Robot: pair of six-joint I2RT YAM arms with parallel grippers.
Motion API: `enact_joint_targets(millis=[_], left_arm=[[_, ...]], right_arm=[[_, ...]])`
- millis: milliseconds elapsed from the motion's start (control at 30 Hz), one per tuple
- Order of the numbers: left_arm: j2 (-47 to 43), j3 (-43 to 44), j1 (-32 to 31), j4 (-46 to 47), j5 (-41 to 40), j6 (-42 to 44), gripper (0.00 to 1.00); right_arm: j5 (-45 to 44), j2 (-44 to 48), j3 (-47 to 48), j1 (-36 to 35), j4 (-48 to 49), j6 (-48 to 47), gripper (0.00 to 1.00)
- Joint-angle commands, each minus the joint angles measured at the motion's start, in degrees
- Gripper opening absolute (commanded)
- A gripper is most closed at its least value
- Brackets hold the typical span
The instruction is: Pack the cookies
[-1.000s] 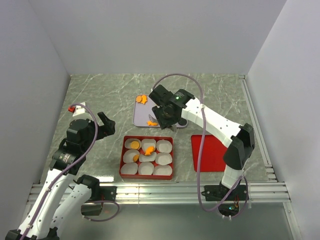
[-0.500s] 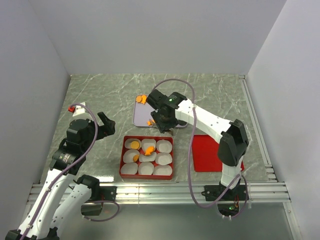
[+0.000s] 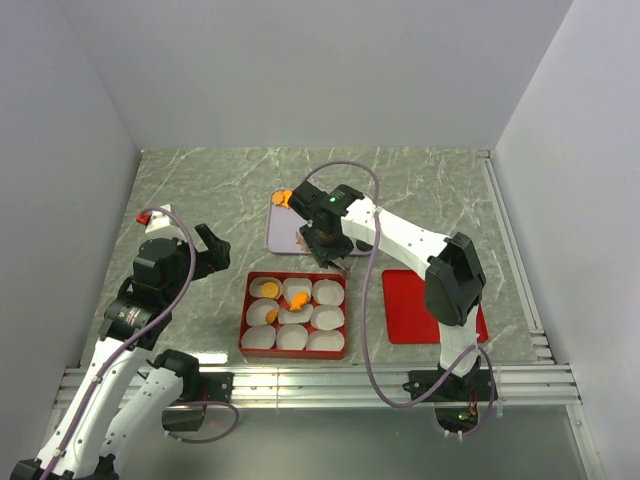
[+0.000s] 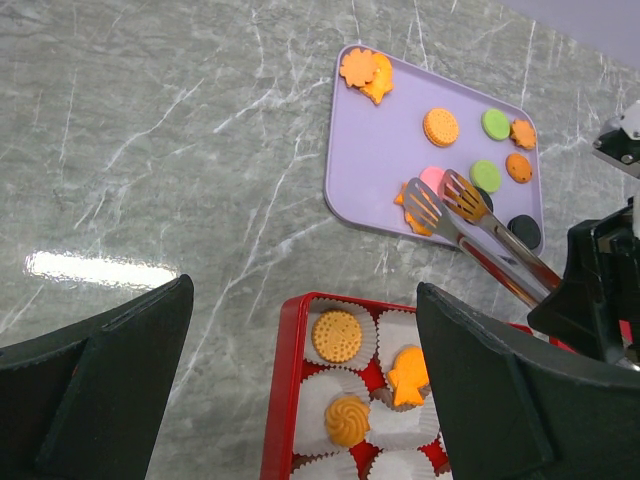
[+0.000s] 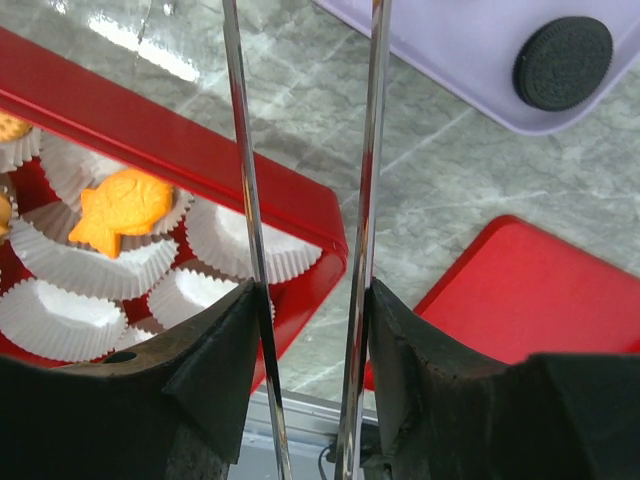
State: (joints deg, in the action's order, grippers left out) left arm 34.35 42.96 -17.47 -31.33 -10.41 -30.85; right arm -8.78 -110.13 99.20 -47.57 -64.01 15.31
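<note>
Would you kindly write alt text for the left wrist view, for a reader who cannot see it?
Tongs reach over the near edge of a lilac tray scattered with orange, green, pink and black cookies, on a grey marble table. Below, a red box of white paper cups holds three orange ones, framed by the open left gripper.

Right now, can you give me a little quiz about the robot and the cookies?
1. True or false: the left gripper is holding a cookie.
2. What is the right gripper holding? A) a spoon B) tongs C) a brush
3. Fill in the colour: the black cookie lies on the ___ tray.
Key: 1 false; 2 B; 3 purple.
</note>
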Motion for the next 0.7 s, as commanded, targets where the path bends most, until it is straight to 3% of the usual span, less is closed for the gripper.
enact_joint_targets(millis=[0,233,500,667], left_arm=[[-0.1,0.7,-0.2,0.5,-0.9,0.0,1.0],[-0.1,0.7,-0.2,0.3,-1.4,-0.1,0.99],[-0.1,0.7,-0.2,0.4,-1.5,-0.2,0.99],[-0.1,0.7,-0.1,0.4,-1.3,-0.1,0.99]], right_arm=[[0.0,-0.7,3.5,0.6,0.5,-0.6,0.5],[1.1,0.1,3.5,0.6,-0.8,-0.1,0.33],[1.4,2.5,2.7,0.6,-1.3,1.4,0.27],[0.4,1.6,8.5,0.7,-3.2,1.4,0.27]])
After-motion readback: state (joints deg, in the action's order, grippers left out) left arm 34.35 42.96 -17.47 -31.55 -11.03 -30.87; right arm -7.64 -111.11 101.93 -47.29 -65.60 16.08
